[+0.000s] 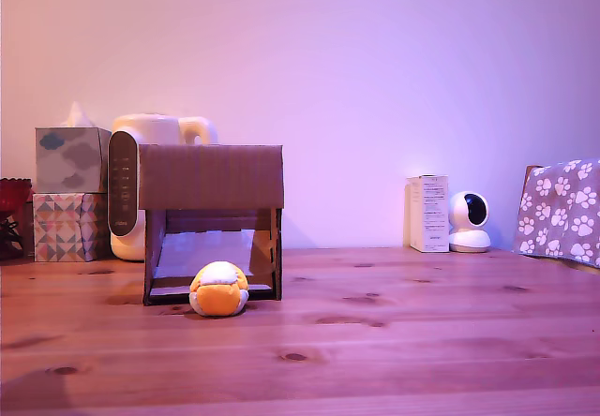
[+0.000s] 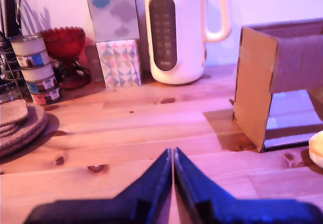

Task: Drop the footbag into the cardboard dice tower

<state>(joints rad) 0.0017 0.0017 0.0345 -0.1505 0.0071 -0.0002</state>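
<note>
Down close in the wrist view, the gripper has its two dark blue fingers pressed together with nothing between them, low over the wooden table. A little way off, the footbag sits on the table right in front of the cardboard dice tower, touching its opening or very nearly; I can't quite tell. Behind the tower stand a cream kettle and two stacked tissue boxes, and far on the exterior view's right are a small white box and a little round camera.
</note>
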